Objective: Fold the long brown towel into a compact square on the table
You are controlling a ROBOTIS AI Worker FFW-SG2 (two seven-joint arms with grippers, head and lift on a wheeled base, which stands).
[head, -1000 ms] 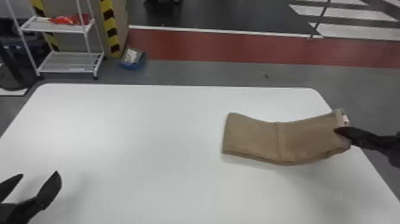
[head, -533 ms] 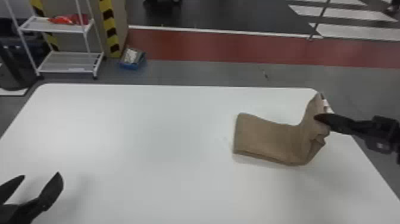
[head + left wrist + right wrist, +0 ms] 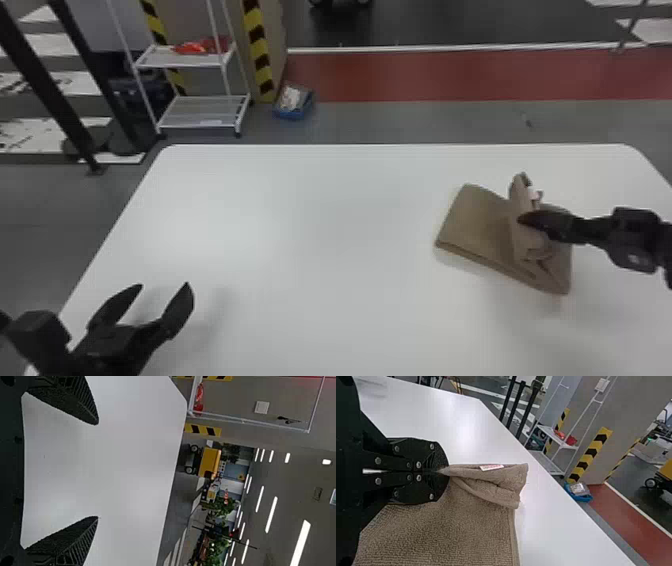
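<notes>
Entering at the head view's lower left, left gripper (image 3: 164, 285), its arm cut off by the picture edge; fingers wide apart, nothing between them, over the near left part of the white table (image 3: 325, 225), whose near edge is cropped by the bottom of the view; left wrist view agrees, tabletop visible between the two fingers, their outer sides cropped.

Farther right, brown towel (image 3: 475, 220) on the table's right side; left part flat in stacked layers, a bunched end standing up over the middle; right gripper (image 3: 524, 219) has hold of that end, its wrist and fingers masking part of the cloth behind; layers under the raised end hard to count; arm cut off at the right edge; right wrist view has the right gripper (image 3: 442, 471) with fingertips closed on a thin pinch of cloth, the pinched bit itself hidden; white label (image 3: 492, 467) beside the pinch, partly tucked at the fold.

Against half a second ago: the raised end has swung leftward, from the towel's right end to over its middle; head view has turned left, bringing dark posts (image 3: 47, 82) in at upper left.
</notes>
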